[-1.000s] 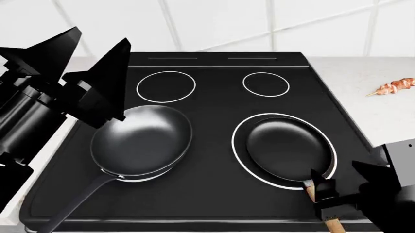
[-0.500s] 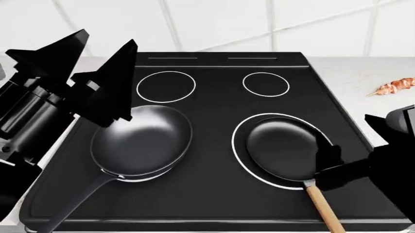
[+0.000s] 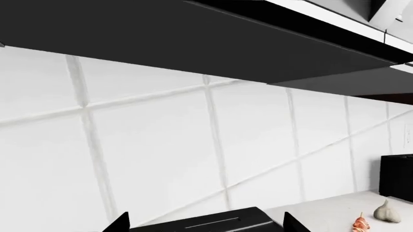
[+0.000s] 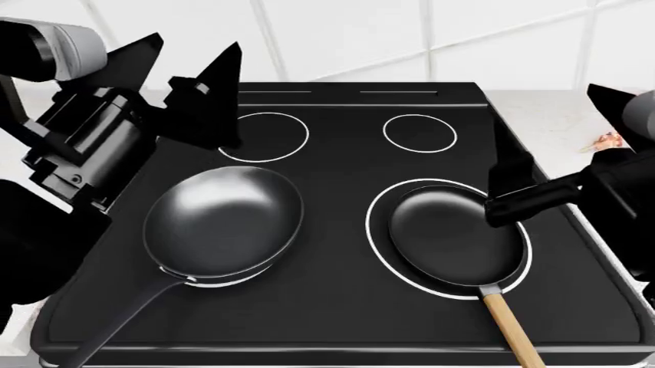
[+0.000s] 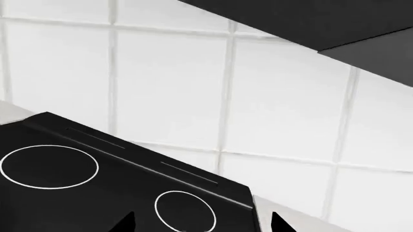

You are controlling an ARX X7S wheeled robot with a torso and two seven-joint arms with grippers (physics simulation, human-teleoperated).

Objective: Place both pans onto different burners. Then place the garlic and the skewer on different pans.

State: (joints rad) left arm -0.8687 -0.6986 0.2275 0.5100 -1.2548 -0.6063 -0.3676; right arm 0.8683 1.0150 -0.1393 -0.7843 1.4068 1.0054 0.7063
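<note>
The deep pan with its thin black handle sits on the front left burner, which shows only as a white sliver. The shallow pan with its wooden handle sits inside the front right burner ring. My left gripper is open and empty, raised above the stove's back left. My right gripper is open and empty above the stove's right edge. The skewer lies on the right counter, mostly hidden. The left wrist view shows the garlic beside the skewer.
Two smaller white circles lie at the back of the stovetop; they also show in the right wrist view. A white tiled wall stands behind. A black box stands on the counter near the garlic.
My right gripper has come off the wooden handle and risen up and to the right. My left gripper has lifted up and back from the deep pan. Both pans stay put.
</note>
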